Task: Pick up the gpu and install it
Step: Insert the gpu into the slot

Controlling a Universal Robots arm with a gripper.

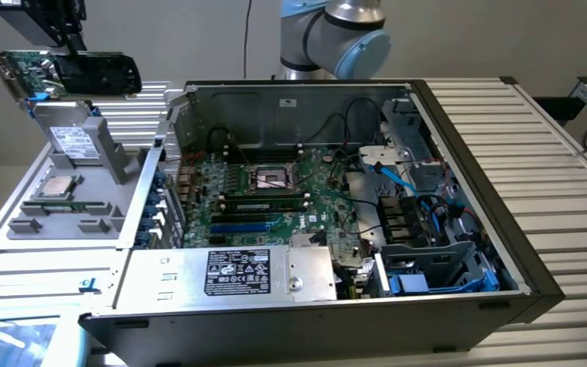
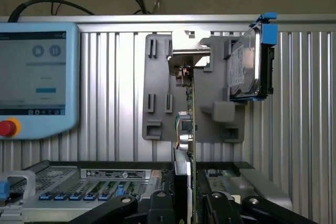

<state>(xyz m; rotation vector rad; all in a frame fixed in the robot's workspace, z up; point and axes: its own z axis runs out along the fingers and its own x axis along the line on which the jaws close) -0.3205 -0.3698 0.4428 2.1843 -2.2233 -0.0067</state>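
The gpu, a green board with a black fan shroud and a metal end bracket, hangs in the air at the exterior view's upper left. My gripper is shut on its top edge. It is lifted clear of the grey fixture tray and sits to the left of the open computer case. In the wrist view the gpu is edge-on, running straight out from my gripper, with a black finger pressed on each side.
On the tray, a hard drive stands upright, with a CPU lying flat and a RAM stick standing on its long edge. Inside the case are the motherboard, blue slots, cables and a power supply. A teach pendant lies beside the tray.
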